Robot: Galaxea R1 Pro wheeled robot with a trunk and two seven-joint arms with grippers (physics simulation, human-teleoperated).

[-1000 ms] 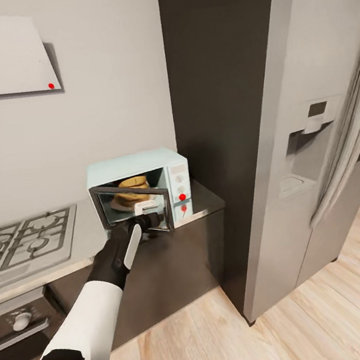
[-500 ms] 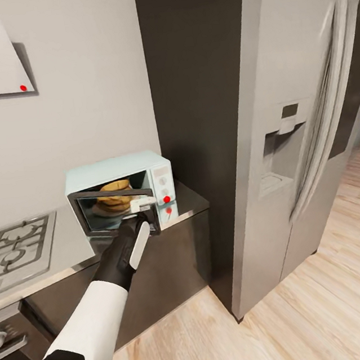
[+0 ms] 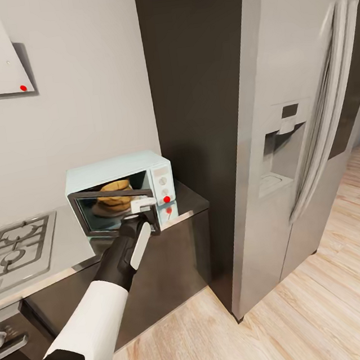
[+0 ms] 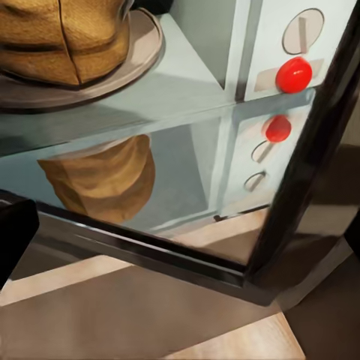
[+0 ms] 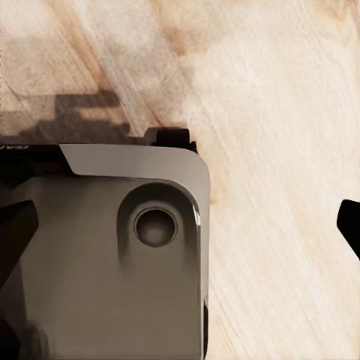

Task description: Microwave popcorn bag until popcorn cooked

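The pale mint-blue microwave [image 3: 119, 172] stands on the grey countertop [image 3: 70, 248] beside the tall dark cabinet side. Its dark-framed glass door [image 3: 113, 212] stands partly open. The golden-tan popcorn bag [image 3: 114, 192] sits inside on the round turntable; in the left wrist view the bag [image 4: 67, 37] is mirrored in the door glass [image 4: 172, 180]. My left gripper [image 3: 143, 208] is at the door's free edge below the red knob [image 3: 166, 199], open, with the door's corner between its spread fingers [image 4: 13, 232]. My right gripper [image 5: 180, 225] is open and points down at the floor.
A steel gas hob [image 3: 16, 252] lies to the left on the counter, with an oven knob [image 3: 1, 339] below it. A large grey fridge [image 3: 287, 132] stands to the right. Light wood floor [image 3: 288, 313] stretches in front. A grey part of the robot's base [image 5: 105, 262] lies under the right gripper.
The camera moved, so the whole picture shifted left between the first and second earlier frames. My left gripper stays at the door's free edge; the door's angle has barely changed.
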